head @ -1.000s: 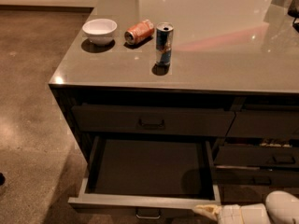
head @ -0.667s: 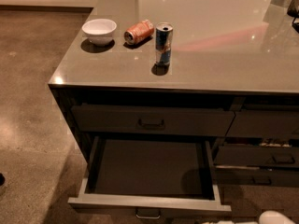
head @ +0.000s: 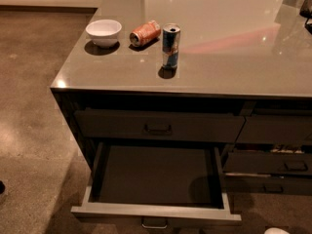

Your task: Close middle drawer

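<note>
The middle drawer (head: 156,211) stands pulled far out of the cabinet at the bottom centre of the camera view. Its dark tray is empty, with a lighter grey rim around it. Its small centre pull (head: 154,223) shows at the lower edge. My gripper is out of view below the frame. Only a white sliver of the arm (head: 277,231) shows at the bottom right, apart from the drawer's right front corner.
The top drawer front (head: 158,126) above is shut. Narrower drawer fronts (head: 273,164) sit to the right. On the grey countertop (head: 234,52) stand a white bowl (head: 103,32), an orange can (head: 145,32) on its side and an upright blue can (head: 170,45). Speckled brown floor lies left.
The gripper, whose fingertips were at the drawer's right front corner, has drawn back down and right out of the frame. The drawer stays as far open as before.
</note>
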